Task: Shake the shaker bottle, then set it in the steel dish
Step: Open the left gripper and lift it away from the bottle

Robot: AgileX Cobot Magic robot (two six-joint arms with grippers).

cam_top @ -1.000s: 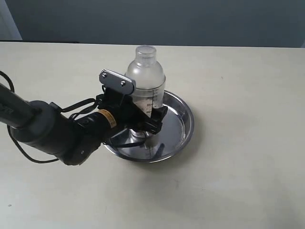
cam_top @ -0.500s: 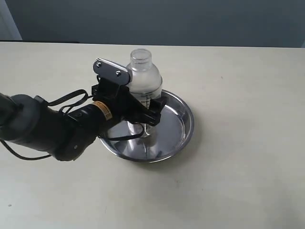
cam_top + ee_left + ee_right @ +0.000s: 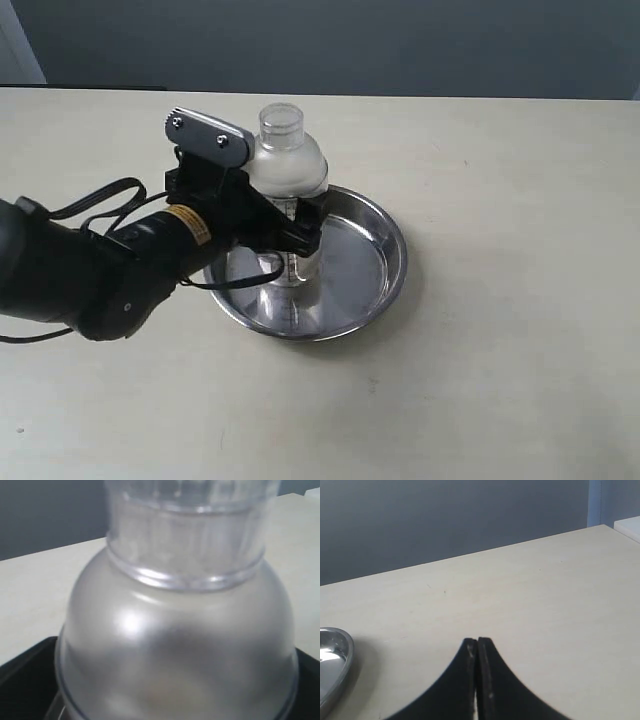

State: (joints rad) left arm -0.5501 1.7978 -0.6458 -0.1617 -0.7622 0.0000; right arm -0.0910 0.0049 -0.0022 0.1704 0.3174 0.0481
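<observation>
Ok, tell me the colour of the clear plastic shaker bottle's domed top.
Frosted milky-white dome; left wrist view shows it best.

One shaker bottle (image 3: 175, 645): frosted dome, clear ribbed cap (image 3: 185, 535) atop, upright between black claw fingers (image 3: 22, 675); beige table (image 3: 35, 595) beyond, dark wall (image 3: 45, 515) behind.

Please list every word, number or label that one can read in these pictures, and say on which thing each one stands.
On the shaker bottle, the measuring scale: dark print, too small to read.
On the left arm, the yellow label: dark marks, too blurred to read.
No other text shows in any view.
</observation>
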